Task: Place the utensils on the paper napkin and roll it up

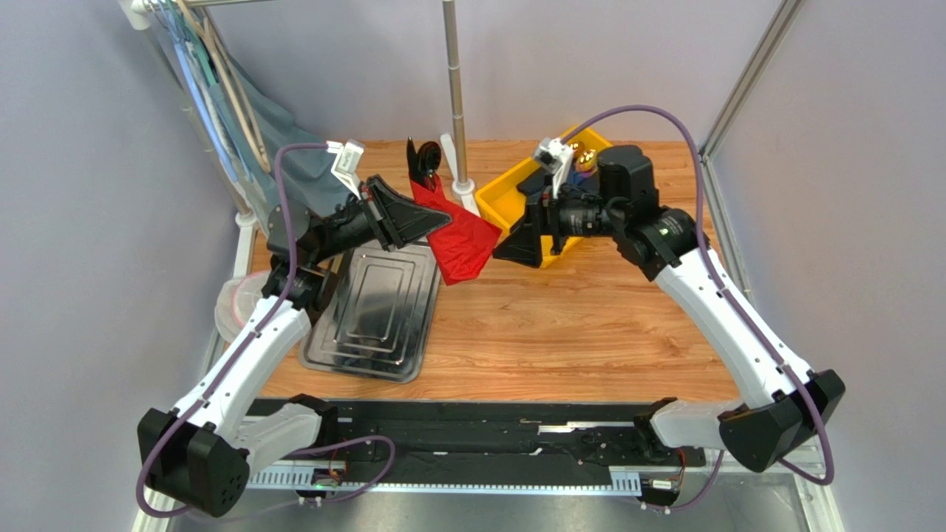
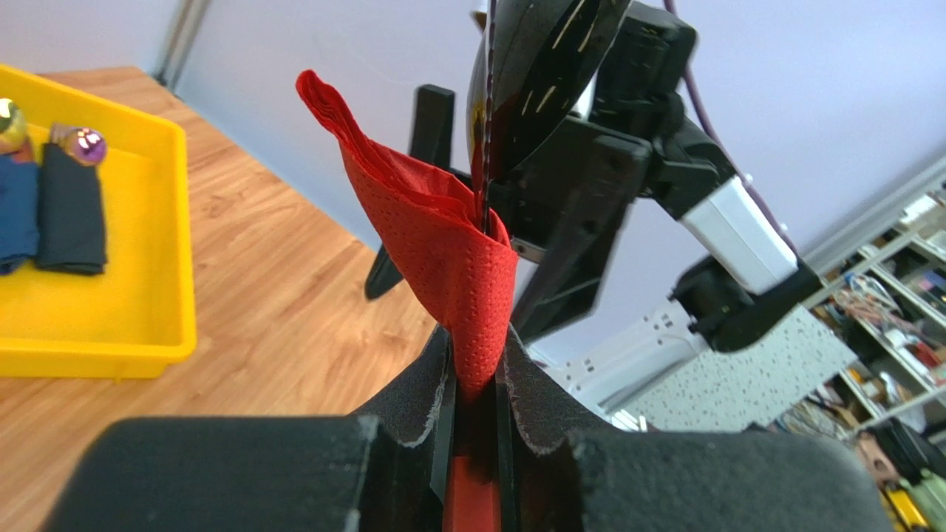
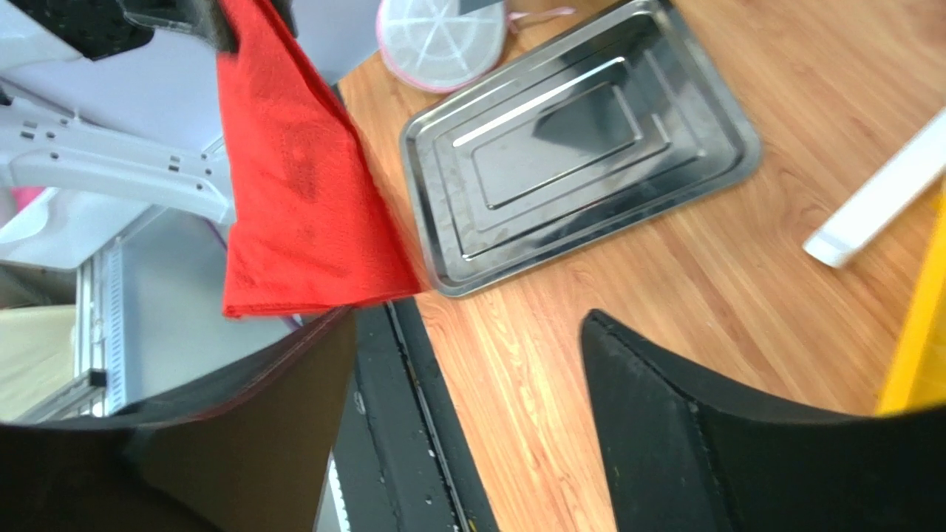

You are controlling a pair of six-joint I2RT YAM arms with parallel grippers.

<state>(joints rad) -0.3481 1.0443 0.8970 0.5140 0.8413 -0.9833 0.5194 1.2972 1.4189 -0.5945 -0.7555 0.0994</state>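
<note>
Well, my left pincer [image 2: 475,388] is closed tight on the middle of the bright red paper napkin [image 2: 444,244], its two black padded fingers [image 2: 416,405] pressing the paper from both sides. I hold that napkin in the air, beyond the far right corner of the rectangular stainless steel tray [image 1: 378,305] that lies flat on the wooden counter [image 1: 555,321], and one loose corner of it hangs down toward the wood. The slim black metal utensils [image 2: 539,67] stand wrapped in its folds, with a glossy round spoon bowl poking out of the top; I cannot tell whether their handles reach down between my fingers. My right pincer [image 3: 466,321] is spread wide with nothing in it, hanging just to the right of the napkin, farther from the tray and apart from the paper. Beyond it, still farther right of the tray, sits the yellow plastic bin [image 2: 133,222], where a dark blue and a black rolled napkin [image 2: 67,211] lie side by side.
</note>
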